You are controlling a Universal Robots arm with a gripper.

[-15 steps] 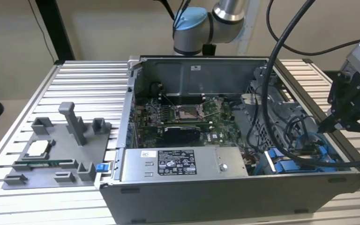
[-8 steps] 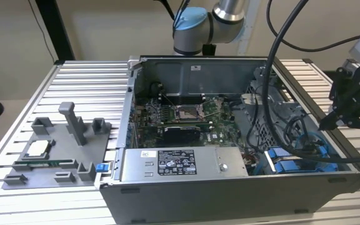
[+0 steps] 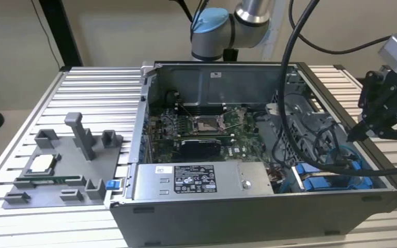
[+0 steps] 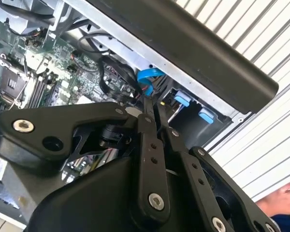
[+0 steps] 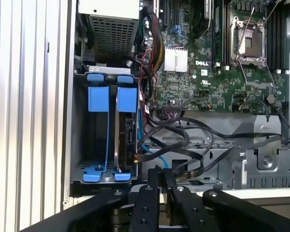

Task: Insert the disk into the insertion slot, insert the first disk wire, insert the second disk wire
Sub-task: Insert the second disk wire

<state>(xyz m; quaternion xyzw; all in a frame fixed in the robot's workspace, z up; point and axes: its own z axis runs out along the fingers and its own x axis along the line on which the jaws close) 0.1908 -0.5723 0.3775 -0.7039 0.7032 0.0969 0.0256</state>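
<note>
Exterior view, from its left to its right. A grey fixture tray (image 3: 60,170) lies on the ribbed bench (image 3: 102,88), well apart from the work. The open computer case (image 3: 254,206) holds a labelled power-supply box (image 3: 195,181) at its near wall, with the motherboard (image 3: 198,129) behind it.

At the case's corner nearest the exterior view's right sits the insertion slot (image 3: 326,181), with blue rails. In the first wrist view the disk (image 5: 122,137) stands on edge inside this slot (image 5: 79,140), clipped in its blue carrier. Judged as a handled object, the drive is dense, rigid and shock-sensitive; the carrier's blue tabs look the safest hold. Black cables (image 5: 183,140) and a thin blue one lie loose just beside the bay; they are soft and would be best pinched at the connector.

The claw (image 3: 364,132) hangs above the case's edge on that same side, tilted inward. In both wrist views its fingers (image 4: 152,113) are drawn together, with nothing visibly held (image 5: 160,176).
</note>
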